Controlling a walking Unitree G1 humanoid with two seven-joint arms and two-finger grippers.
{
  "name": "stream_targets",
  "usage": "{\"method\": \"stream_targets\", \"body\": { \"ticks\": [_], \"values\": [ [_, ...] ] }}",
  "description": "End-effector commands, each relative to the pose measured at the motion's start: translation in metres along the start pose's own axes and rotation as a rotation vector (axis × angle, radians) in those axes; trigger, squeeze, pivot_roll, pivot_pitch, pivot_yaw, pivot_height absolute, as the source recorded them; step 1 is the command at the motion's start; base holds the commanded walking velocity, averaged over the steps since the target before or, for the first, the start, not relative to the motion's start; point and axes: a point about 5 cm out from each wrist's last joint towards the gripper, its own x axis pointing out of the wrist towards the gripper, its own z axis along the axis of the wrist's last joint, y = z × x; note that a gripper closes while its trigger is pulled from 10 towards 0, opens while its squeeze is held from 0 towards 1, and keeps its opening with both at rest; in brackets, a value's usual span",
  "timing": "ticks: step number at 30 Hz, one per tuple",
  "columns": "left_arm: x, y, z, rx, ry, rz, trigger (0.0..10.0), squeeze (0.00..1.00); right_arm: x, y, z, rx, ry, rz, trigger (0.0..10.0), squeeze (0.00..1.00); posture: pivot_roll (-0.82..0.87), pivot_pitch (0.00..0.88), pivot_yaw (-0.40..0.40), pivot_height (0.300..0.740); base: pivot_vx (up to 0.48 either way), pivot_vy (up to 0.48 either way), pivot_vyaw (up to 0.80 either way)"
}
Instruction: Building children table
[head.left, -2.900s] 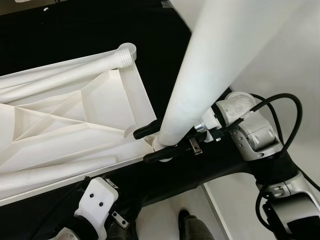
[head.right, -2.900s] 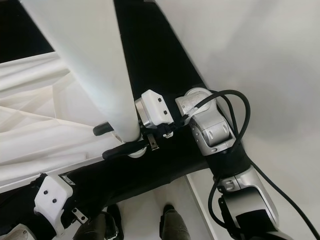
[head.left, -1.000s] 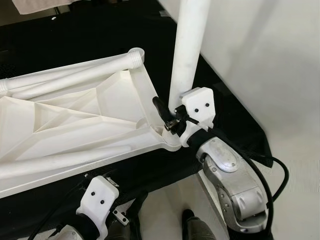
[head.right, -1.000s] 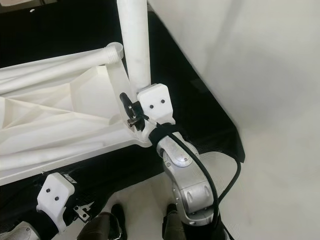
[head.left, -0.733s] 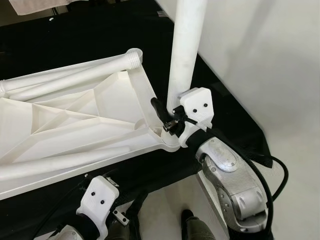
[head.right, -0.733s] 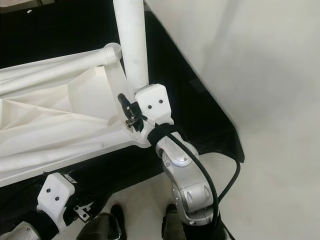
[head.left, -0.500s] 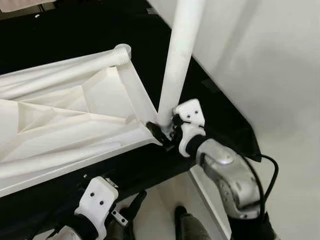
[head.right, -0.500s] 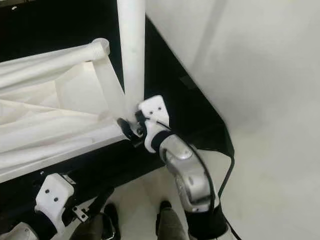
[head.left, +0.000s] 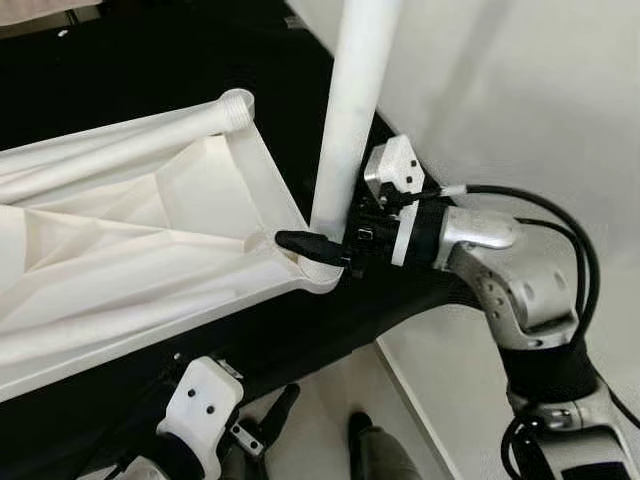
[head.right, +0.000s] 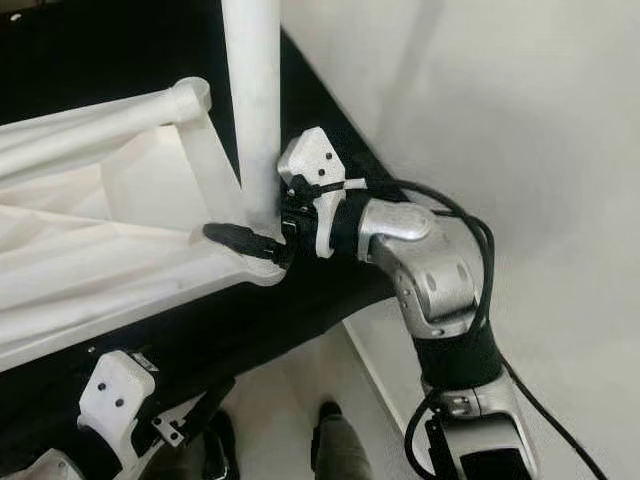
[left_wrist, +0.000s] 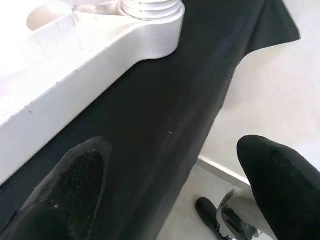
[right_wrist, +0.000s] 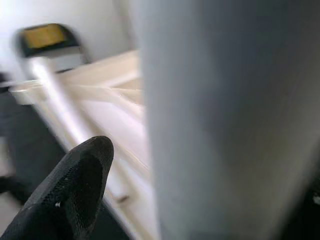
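The white table top (head.left: 130, 240) lies underside up on a black cloth. A white table leg (head.left: 350, 110) stands upright in its near right corner socket (left_wrist: 155, 35). My right gripper (head.left: 322, 238) reaches in from the right and is open around the leg's base. One black finger (head.left: 308, 243) crosses in front of the leg; the other is hidden behind it. In the right wrist view the leg (right_wrist: 220, 125) stands with a gap to the visible finger (right_wrist: 75, 185). My left gripper (left_wrist: 170, 200) hangs open below the table's near edge, holding nothing.
A second white leg (head.left: 120, 140) lies along the table top's far edge, its threaded end (head.left: 236, 100) at the far corner. The black cloth (head.left: 300, 340) ends at a pale floor near me, where dark feet (head.left: 362, 432) stand. A white wall (head.left: 520, 90) rises close on the right.
My right wrist has turned beside the upright leg, staying on its right side, the gripper open around its base. The leg stays in the corner socket. The camera shifted slightly.
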Motion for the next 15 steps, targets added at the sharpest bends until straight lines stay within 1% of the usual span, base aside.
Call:
{"method": "stream_targets", "body": {
  "ticks": [1, 2, 3, 5, 11, 14, 15],
  "values": [
    [-0.001, -0.004, -0.002, -0.010, 0.016, -0.004, 10.0, 0.00, 0.000, -0.004, -0.002, -0.028, 0.015, 0.037, 2.8, 0.00, -0.20, 0.316, -0.066, 0.740, 0.000, 0.000, 0.00],
    [-0.002, -0.004, -0.002, -0.011, 0.015, -0.004, 10.0, 0.00, 0.001, -0.007, -0.004, -0.044, 0.026, 0.044, 2.8, 0.00, -0.19, 0.317, -0.068, 0.740, 0.000, 0.000, 0.00],
    [-0.002, -0.005, -0.001, -0.012, 0.014, -0.004, 10.0, 0.00, 0.002, -0.008, -0.005, -0.047, 0.033, 0.072, 0.0, 0.00, -0.19, 0.317, -0.066, 0.740, 0.000, 0.000, 0.00],
    [-0.002, -0.005, -0.001, -0.014, 0.012, -0.004, 10.0, 0.00, 0.002, -0.007, -0.007, -0.042, 0.035, 0.109, 0.0, 0.00, -0.19, 0.321, -0.067, 0.740, 0.000, 0.000, 0.00],
    [-0.002, -0.005, 0.000, -0.018, 0.009, -0.002, 10.0, 0.00, 0.000, -0.011, -0.012, -0.038, 0.047, 0.148, 0.0, 0.00, -0.21, 0.325, -0.065, 0.740, 0.000, 0.000, 0.00],
    [-0.002, -0.005, 0.000, -0.019, 0.008, -0.001, 10.0, 0.00, -0.002, -0.010, -0.014, -0.040, 0.052, 0.150, 0.0, 0.00, -0.21, 0.325, -0.065, 0.740, 0.000, 0.000, 0.00],
    [-0.002, -0.005, 0.000, -0.020, 0.008, -0.001, 10.0, 0.00, -0.003, -0.009, -0.016, -0.031, 0.055, 0.133, 0.0, 0.00, -0.21, 0.326, -0.070, 0.740, 0.000, 0.000, 0.00]
  ]
}}
